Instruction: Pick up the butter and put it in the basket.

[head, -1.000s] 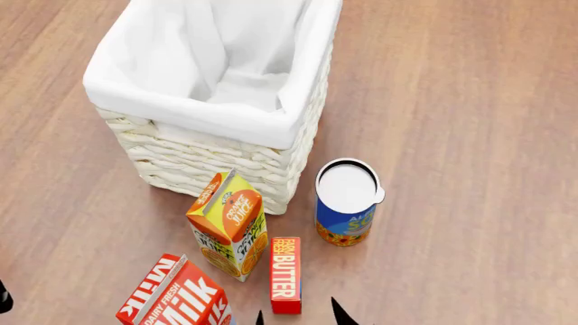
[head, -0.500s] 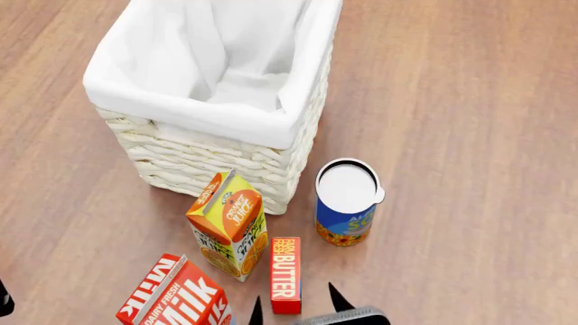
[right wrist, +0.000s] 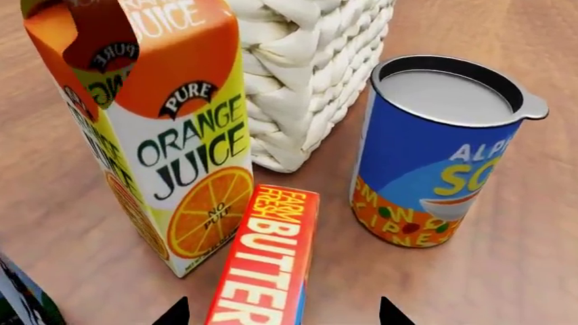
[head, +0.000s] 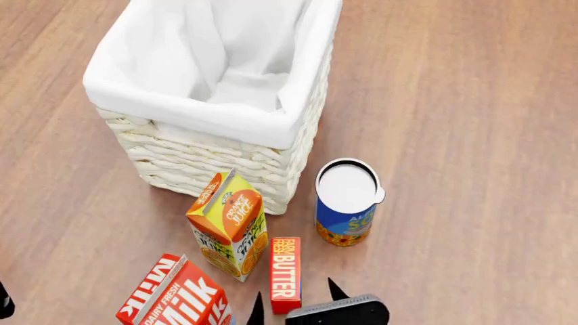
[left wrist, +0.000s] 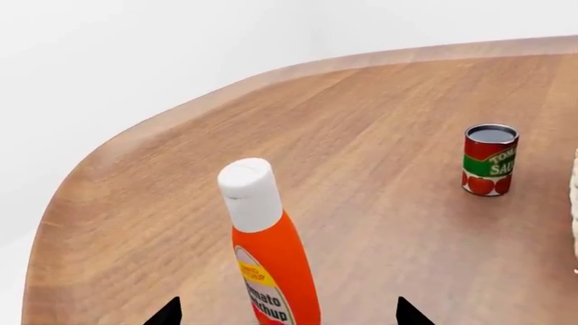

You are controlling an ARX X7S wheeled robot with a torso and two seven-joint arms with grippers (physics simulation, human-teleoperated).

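The butter (head: pixel 285 271) is a slim red box with white lettering, lying flat on the wooden table in front of the orange juice carton (head: pixel 229 223). It also shows in the right wrist view (right wrist: pixel 267 261). The white wicker basket (head: pixel 216 169) with a cloth liner stands behind it. My right gripper (head: pixel 296 302) is open, its two black fingertips either side of the butter's near end, not touching it. In the right wrist view the right gripper (right wrist: pixel 281 315) straddles the box. My left gripper (left wrist: pixel 287 315) is open, with a ketchup bottle (left wrist: pixel 271 257) standing beyond its tips.
A blue soup can (head: pixel 346 203) stands right of the butter, close to the basket corner. A red-and-white milk carton (head: pixel 176 294) lies at the lower left. A tomato sauce can (left wrist: pixel 488 160) stands on the table near its rounded edge (left wrist: pixel 135 135).
My right gripper has moved forward into the head view, its fingertips now reaching either side of the butter's near end. Nothing else has moved.
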